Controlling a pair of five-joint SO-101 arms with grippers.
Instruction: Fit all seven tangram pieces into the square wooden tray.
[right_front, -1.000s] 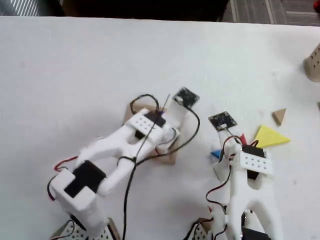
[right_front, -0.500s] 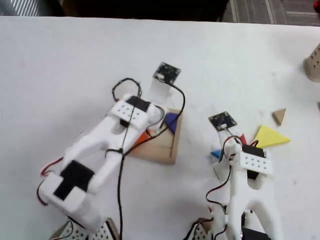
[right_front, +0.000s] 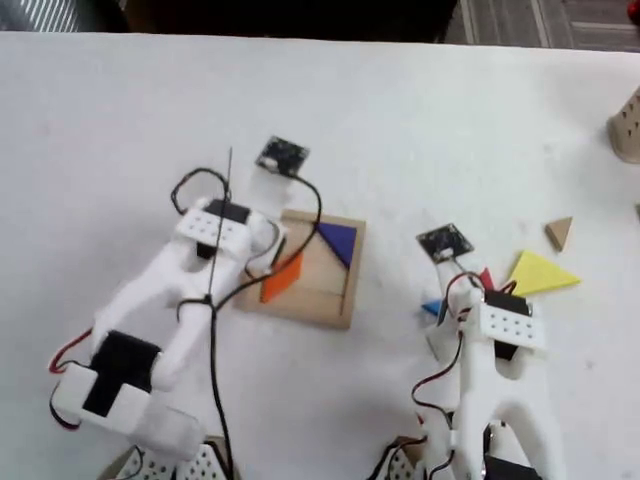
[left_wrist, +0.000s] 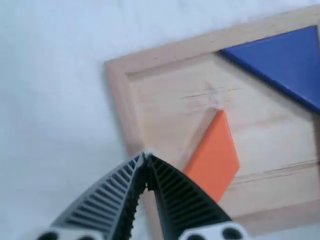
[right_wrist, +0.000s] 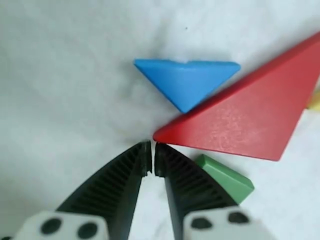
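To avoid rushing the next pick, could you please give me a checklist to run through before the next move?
1. Left gripper empty: ok, shut on nothing.
2. Orange piece and dark blue triangle inside the tray: ok.
3. Right gripper open for a pick: not ok, shut beside the red triangle.
4. Red triangle free to lift: cannot tell; the light blue triangle and green piece crowd it.
5. All seven pieces in the tray: not ok; the yellow triangle and tan triangle also lie outside.
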